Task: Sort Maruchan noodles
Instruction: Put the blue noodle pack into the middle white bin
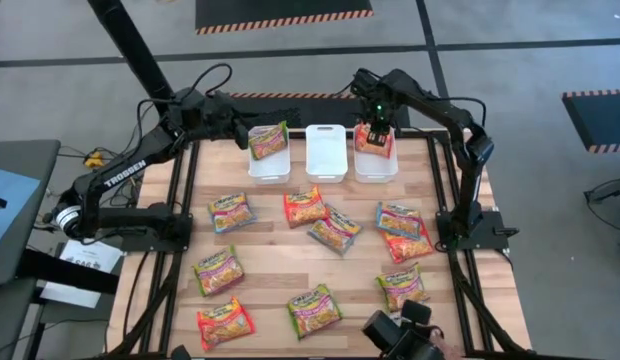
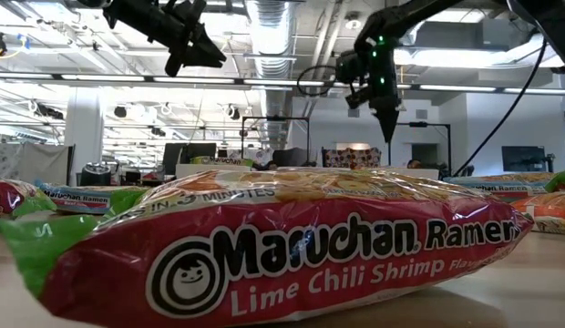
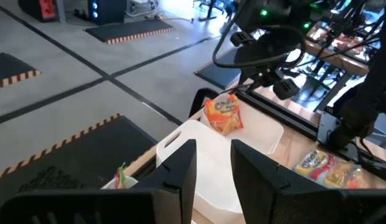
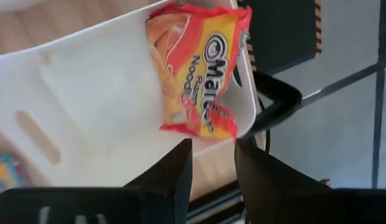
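Wooden tabletop (image 1: 280, 265) carries loose packets. Right end effector (image 1: 375, 128), fingers apart, hovers directly above the orange plastic noodle packet (image 1: 374, 141) leaning in the right white plastic bin (image 1: 376, 166). Left end effector (image 1: 242, 132), fingers slightly apart and empty, waits beside the left bin (image 1: 269, 166).

An orange Maruchan noodles packet (image 4: 196, 68) lies tilted in the white bin (image 4: 87, 93) just beyond the right fingers (image 4: 174, 171); a green-edged packet (image 1: 268, 140) lies near the left fingers (image 3: 180, 168).
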Robot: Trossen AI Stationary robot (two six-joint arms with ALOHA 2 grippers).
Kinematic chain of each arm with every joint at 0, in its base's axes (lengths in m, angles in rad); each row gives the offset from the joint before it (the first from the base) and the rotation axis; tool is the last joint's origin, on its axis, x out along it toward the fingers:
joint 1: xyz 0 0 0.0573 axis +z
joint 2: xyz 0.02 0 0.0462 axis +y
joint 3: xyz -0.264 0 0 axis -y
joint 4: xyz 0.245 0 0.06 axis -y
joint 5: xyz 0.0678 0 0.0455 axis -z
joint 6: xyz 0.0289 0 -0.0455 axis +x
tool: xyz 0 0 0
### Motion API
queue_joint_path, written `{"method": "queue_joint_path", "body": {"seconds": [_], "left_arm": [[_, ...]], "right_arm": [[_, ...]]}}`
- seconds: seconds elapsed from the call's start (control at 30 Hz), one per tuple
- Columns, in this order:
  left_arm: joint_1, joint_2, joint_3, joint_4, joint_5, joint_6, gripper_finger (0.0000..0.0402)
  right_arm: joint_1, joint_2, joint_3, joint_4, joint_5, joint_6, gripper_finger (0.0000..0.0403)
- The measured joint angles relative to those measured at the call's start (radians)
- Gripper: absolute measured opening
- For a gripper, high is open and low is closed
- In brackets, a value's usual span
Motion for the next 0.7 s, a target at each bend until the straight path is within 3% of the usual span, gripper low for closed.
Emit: {"method": "queue_joint_path", "body": {"seconds": [0.1, 0.3, 0.7], "left_arm": [[0.000, 0.000, 0.000, 0.021, 0.000, -0.014, 0.0084], [0.000, 0.000, 0.001, 0.013, 0.001, -0.047, 0.0084], [-0.003, -0.028, 0.001, 0.099, 0.121, -0.190, 0.0084]], "right_arm": [[0.005, 0.000, 0.072, -0.075, -0.011, 0.053, 0.0139], [0.004, -0.001, 0.165, -0.178, -0.156, 0.107, 0.0133], [0.012, -0.149, 0.153, -0.181, -0.440, 0.156, 0.0133]]}}
